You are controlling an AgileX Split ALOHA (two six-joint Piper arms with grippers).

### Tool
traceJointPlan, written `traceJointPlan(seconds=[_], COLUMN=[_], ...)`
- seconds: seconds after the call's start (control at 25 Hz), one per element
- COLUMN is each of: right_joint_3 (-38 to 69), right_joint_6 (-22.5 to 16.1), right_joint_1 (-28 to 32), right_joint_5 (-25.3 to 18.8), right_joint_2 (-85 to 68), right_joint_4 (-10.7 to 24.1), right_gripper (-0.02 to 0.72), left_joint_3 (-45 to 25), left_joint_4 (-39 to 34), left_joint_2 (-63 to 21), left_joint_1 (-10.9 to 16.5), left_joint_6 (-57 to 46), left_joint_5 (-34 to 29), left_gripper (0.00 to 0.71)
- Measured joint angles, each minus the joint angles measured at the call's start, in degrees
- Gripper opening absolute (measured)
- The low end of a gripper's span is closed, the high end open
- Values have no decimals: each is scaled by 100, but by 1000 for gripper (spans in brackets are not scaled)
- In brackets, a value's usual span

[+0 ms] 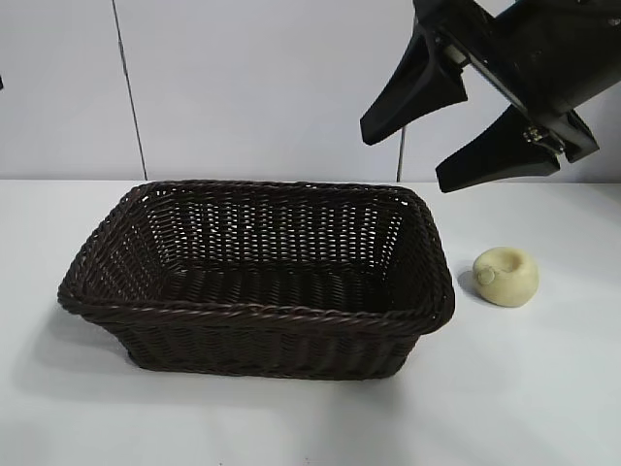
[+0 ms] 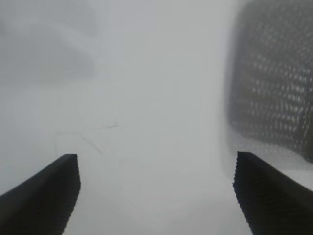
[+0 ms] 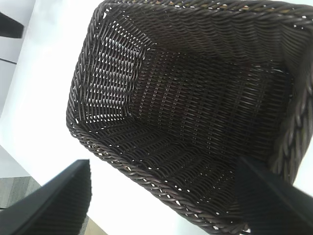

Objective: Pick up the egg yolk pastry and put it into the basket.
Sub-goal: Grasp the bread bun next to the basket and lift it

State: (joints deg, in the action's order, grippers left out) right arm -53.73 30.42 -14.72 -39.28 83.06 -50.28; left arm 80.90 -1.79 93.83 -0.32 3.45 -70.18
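My target, the egg yolk pastry (image 1: 506, 276), is a small pale yellow-cream bun, rounded, tipped so its dimple and little knob face toward the basket (image 1: 257, 311). It sits on the white table just beside the basket's right end, apart from the wicker, not touching it. The basket is a large rectangular one of dark brown woven wicker with flared sides and a braided rim, standing upright, nothing inside it.

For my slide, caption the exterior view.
Open right gripper hangs above the egg yolk pastry, which sits on the table beside the empty basket.
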Motion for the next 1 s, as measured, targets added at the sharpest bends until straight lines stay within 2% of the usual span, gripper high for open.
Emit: traceJointPlan(seconds=[0.44, 0.68, 1.0], right_joint_3=[0, 0, 0], right_joint_6=[0, 0, -17], right_joint_1=[0, 0, 0], right_joint_5=[0, 0, 0], right_joint_2=[0, 0, 0], right_joint_4=[0, 0, 2], right_gripper=[579, 579, 579], left_joint_3=[-2508, -3591, -4814], left_joint_4=[-1, -1, 218], left_joint_2=[-2825, -4392, -6426], left_joint_1=[0, 0, 0], left_joint_6=[-18, -34, -204], left_joint_5=[-37, 8, 463], left_gripper=[607, 607, 607])
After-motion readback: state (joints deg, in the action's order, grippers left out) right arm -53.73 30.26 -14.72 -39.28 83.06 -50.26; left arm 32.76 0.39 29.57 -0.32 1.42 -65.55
